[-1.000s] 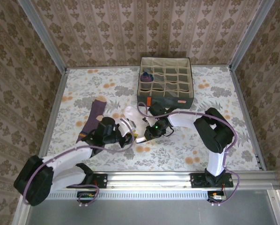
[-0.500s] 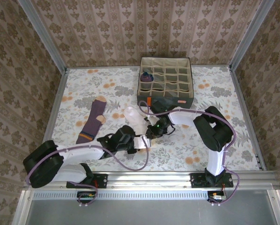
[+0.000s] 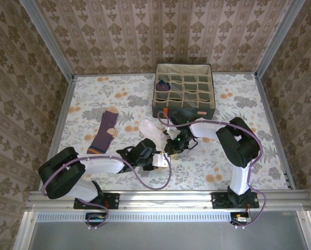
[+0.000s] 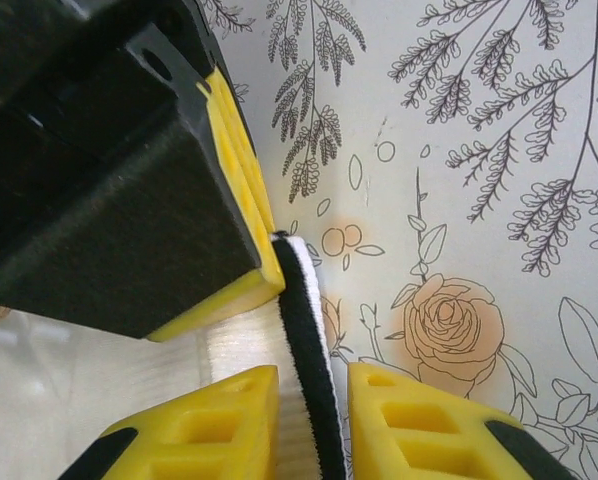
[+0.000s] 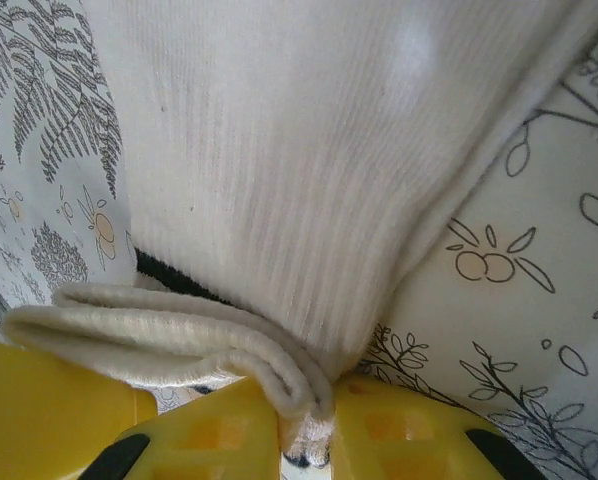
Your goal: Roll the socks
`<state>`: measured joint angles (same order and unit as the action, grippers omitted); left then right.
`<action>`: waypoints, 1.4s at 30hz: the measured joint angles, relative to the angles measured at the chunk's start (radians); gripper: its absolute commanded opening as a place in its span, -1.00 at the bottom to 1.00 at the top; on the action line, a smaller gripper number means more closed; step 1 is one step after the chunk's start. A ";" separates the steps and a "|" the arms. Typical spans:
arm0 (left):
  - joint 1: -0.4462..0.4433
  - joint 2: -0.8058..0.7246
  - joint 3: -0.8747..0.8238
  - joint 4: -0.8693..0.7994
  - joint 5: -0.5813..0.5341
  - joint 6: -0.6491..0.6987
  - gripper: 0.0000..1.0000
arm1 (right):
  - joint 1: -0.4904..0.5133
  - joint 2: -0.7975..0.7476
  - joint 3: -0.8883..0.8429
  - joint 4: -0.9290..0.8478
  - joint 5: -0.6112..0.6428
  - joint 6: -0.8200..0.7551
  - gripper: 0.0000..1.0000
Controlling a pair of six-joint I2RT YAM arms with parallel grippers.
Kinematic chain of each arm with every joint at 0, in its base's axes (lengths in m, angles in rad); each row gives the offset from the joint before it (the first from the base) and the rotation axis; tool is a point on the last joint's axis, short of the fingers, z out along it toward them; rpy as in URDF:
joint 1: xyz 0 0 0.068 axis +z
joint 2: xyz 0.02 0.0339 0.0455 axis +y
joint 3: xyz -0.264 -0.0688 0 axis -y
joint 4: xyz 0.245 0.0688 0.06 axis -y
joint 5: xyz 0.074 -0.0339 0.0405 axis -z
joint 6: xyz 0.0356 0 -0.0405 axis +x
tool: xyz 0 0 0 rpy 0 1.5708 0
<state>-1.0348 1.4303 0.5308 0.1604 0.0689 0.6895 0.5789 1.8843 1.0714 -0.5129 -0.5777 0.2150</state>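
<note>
The white sock (image 3: 148, 128) lies mid-table, its dark-striped cuff (image 4: 301, 350) turned toward the near edge. My left gripper (image 3: 159, 159) (image 4: 312, 432) has its yellow fingers (image 4: 204, 425) slightly parted over that cuff edge. My right gripper (image 3: 171, 148) (image 5: 307, 432) is shut on a folded bunch of the same white sock (image 5: 279, 200); its black and yellow finger (image 4: 129, 190) looms close in the left wrist view. The purple sock with a tan heel (image 3: 104, 132) lies flat to the left. Another purple sock (image 3: 162, 85) sits in a cell of the box.
The grey fabric box with beige grid cells (image 3: 202, 88) stands at the back, just beyond the right arm (image 3: 233, 140). Patterned walls enclose the floral table on three sides. Both arms crowd together over the white sock.
My left gripper has swung right, away from the purple sock, to the white sock's cuff. My right gripper has kept its hold and shifted slightly right.
</note>
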 measured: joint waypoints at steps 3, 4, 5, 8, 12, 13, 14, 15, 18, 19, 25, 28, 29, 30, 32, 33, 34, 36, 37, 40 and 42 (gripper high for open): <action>0.000 0.037 0.005 0.010 -0.008 -0.001 -0.41 | -0.005 0.000 -0.001 -0.012 -0.006 -0.006 -0.67; 0.000 0.056 0.011 0.012 -0.014 -0.003 -0.38 | -0.007 0.000 -0.002 -0.014 -0.007 -0.007 -0.67; 0.000 0.073 0.018 0.015 -0.014 -0.005 -0.36 | -0.008 0.000 -0.002 -0.016 -0.008 -0.008 -0.67; -0.005 0.097 0.037 0.032 -0.027 -0.011 -0.35 | -0.010 -0.003 -0.006 -0.019 -0.011 -0.014 -0.67; -0.006 0.125 0.056 0.044 -0.029 -0.027 -0.55 | -0.013 -0.013 -0.017 -0.028 -0.011 -0.029 -0.67; -0.006 0.132 0.063 0.045 -0.029 -0.034 -0.69 | -0.014 -0.016 -0.020 -0.030 -0.012 -0.030 -0.67; -0.006 0.141 0.071 0.046 -0.029 -0.039 -0.81 | -0.015 -0.020 -0.025 -0.033 -0.013 -0.033 -0.66; -0.006 0.149 0.079 0.047 -0.029 -0.048 -0.90 | -0.018 -0.024 -0.029 -0.035 -0.014 -0.034 -0.64; -0.004 0.167 0.110 0.031 -0.014 -0.071 -1.00 | -0.031 -0.045 -0.051 -0.038 -0.014 -0.039 -0.54; 0.000 0.171 0.121 0.018 -0.001 -0.082 -1.00 | -0.037 -0.055 -0.064 -0.037 -0.014 -0.040 -0.49; 0.053 0.190 0.182 -0.080 0.117 -0.157 -1.00 | -0.080 -0.161 -0.175 -0.001 -0.049 -0.026 -0.22; 0.083 0.202 0.211 -0.131 0.198 -0.198 -1.00 | -0.106 -0.233 -0.239 0.057 -0.061 0.007 -0.24; 0.094 0.207 0.219 -0.146 0.232 -0.212 -1.00 | -0.111 -0.254 -0.256 0.085 -0.061 0.023 -0.27; 0.102 0.211 0.226 -0.159 0.258 -0.222 -1.00 | -0.114 -0.271 -0.271 0.112 -0.063 0.036 -0.29; 0.126 0.227 0.244 -0.185 0.335 -0.251 -1.00 | -0.114 -0.304 -0.301 0.185 -0.069 0.071 -0.35; 0.135 0.232 0.247 -0.189 0.361 -0.261 -1.00 | -0.113 -0.313 -0.313 0.219 -0.072 0.084 -0.37; 0.146 0.240 0.251 -0.193 0.400 -0.277 -1.00 | -0.113 -0.320 -0.325 0.252 -0.075 0.101 -0.39; 0.168 0.253 0.251 -0.193 0.468 -0.304 -1.00 | -0.109 -0.330 -0.350 0.324 -0.082 0.127 -0.42; 0.180 0.259 0.251 -0.193 0.503 -0.320 -1.00 | -0.108 -0.333 -0.363 0.360 -0.085 0.138 -0.43; 0.217 0.283 0.251 -0.187 0.594 -0.359 -1.00 | -0.105 -0.340 -0.394 0.438 -0.090 0.164 -0.43; 0.235 0.297 0.254 -0.186 0.639 -0.377 -1.00 | -0.103 -0.340 -0.401 0.469 -0.100 0.176 -0.43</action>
<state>-0.8001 1.7271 0.7853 -0.0257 0.7082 0.3122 0.4759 1.5440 0.6701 -0.0437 -0.6773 0.3912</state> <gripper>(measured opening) 0.006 0.287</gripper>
